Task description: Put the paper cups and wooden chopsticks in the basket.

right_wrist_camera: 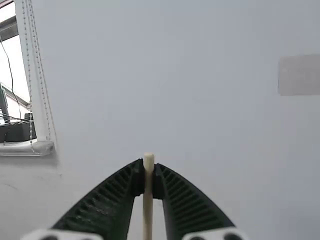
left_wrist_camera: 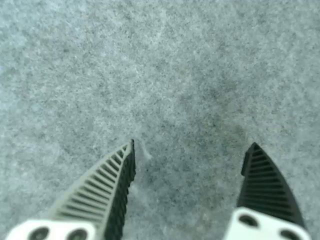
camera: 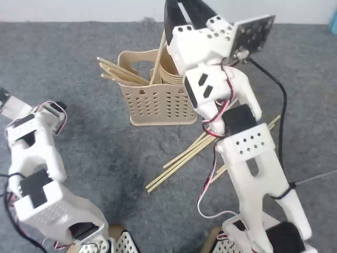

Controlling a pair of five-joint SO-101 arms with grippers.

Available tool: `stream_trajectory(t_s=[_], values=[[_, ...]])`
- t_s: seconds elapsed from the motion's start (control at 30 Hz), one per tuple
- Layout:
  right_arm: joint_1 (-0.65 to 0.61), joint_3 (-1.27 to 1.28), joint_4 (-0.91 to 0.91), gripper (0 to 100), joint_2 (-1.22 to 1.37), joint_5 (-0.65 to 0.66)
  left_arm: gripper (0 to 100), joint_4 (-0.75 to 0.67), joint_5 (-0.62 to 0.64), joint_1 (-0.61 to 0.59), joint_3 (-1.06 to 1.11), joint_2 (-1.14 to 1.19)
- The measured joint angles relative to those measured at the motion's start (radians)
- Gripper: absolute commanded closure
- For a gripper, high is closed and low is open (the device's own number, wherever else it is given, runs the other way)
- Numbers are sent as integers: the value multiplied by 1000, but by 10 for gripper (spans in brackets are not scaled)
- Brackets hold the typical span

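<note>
Wooden chopsticks, pale and slender: one bundle [camera: 122, 74] already sits slanted in the beige perforated plastic basket [camera: 158, 105], ends poking out over its rim. The basket stands upright on the grey felt desk [camera: 105, 174].

Brown paper cups [camera: 169, 74] appear nested in the neighbouring compartment, partly hidden behind the right arm, so I cannot tell how many. Judgement: the cup part looks done, though the arm hides some of the desk.

Right tool [right_wrist_camera: 147, 167]: jaws clamped on a single chopstick [right_wrist_camera: 148, 210], gripped close to its top end. In the high view this stick stands nearly upright, its lower end down inside the basket. Judgement: the stick is being placed but is not yet released.

Remaining: several loose chopsticks [camera: 181, 158] lie on the felt just in front of the basket, some running under the right arm. These are left to collect.

Left tool [left_wrist_camera: 192, 150]: jaws apart, nothing between them, hanging over bare felt well apart from the basket.

Overall estimate: past halfway, with chopstick transfers outstanding.
</note>
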Motion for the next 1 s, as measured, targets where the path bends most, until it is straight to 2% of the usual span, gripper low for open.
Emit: stream_trajectory(t_s=[0.07,0.23,0.3,0.5,0.73,0.87,1.0], values=[[-3,11,0,963,14,-38,674,0,-8,2,0,0],[-2,35,54,795,49,-63,674,0,-14,2,0,0],[-3,35,118,770,49,-66,674,0,-14,2,0,0],[2,35,244,841,44,-68,674,0,-14,2,0,0],[2,35,500,852,-160,-184,674,0,-14,2,0,0],[-3,34,689,855,-328,-195,674,0,-14,2,0,0],[21,89,968,855,-512,-195,674,0,-14,2,0,0]])
